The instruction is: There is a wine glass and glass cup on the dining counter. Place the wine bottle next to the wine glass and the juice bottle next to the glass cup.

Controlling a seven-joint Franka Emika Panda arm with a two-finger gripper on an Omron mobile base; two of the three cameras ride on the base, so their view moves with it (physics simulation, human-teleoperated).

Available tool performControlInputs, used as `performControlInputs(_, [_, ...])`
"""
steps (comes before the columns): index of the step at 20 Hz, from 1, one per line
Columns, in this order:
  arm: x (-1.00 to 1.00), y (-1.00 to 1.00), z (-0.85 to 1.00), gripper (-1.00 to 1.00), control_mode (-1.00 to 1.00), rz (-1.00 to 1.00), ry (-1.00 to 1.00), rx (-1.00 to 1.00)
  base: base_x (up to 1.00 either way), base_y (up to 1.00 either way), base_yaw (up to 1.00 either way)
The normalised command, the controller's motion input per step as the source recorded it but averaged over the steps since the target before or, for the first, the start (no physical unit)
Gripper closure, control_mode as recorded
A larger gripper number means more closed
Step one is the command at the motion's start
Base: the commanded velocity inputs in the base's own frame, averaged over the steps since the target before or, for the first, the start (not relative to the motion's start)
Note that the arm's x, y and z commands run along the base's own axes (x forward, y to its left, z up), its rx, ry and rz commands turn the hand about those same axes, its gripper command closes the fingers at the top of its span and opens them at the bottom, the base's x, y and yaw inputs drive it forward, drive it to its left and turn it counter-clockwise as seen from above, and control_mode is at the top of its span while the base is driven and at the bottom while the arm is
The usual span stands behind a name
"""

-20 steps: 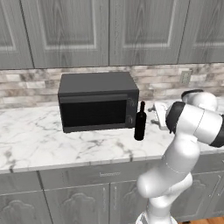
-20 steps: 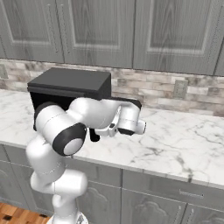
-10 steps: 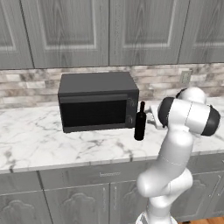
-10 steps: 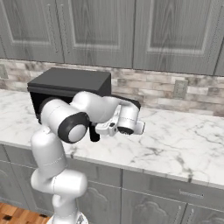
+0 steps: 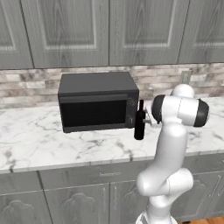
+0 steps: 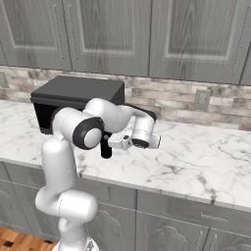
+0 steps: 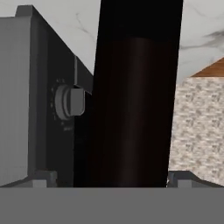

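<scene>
We see the wine bottle (image 5: 139,125) upright on the marble table (image 5: 52,140), just beside the microwave's (image 5: 97,101) right front corner. The gripper (image 7: 111,179) is level with the bottle body; both fingers (image 7: 41,179) stand wide apart, one on each side of the dark glass, not clamped on it. In the hand view the bottle sits between the tips, microwave knob (image 7: 70,102) next to it. From the right base view the hand (image 6: 139,136) points toward the bottle (image 6: 105,147), mostly hidden behind the arm.
</scene>
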Motion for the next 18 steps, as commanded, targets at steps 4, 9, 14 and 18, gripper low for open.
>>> performControlInputs(4, [0.26, 0.31, -0.22, -1.00, -1.00, 0.00, 0.05, 0.00, 0.00, 0.00, 0.00])
performControlInputs(9, [0.18, 0.29, -0.18, -1.00, -1.00, 0.00, 0.05, 0.00, 0.00, 0.00, 0.00])
performControlInputs(14, [0.00, 0.33, -0.09, 1.00, -1.00, 0.00, 0.02, 0.00, 0.00, 0.00, 0.00])
performControlInputs(18, [-0.40, 0.15, 0.10, 1.00, -1.00, 0.00, -0.01, 0.00, 0.00, 0.00, 0.00])
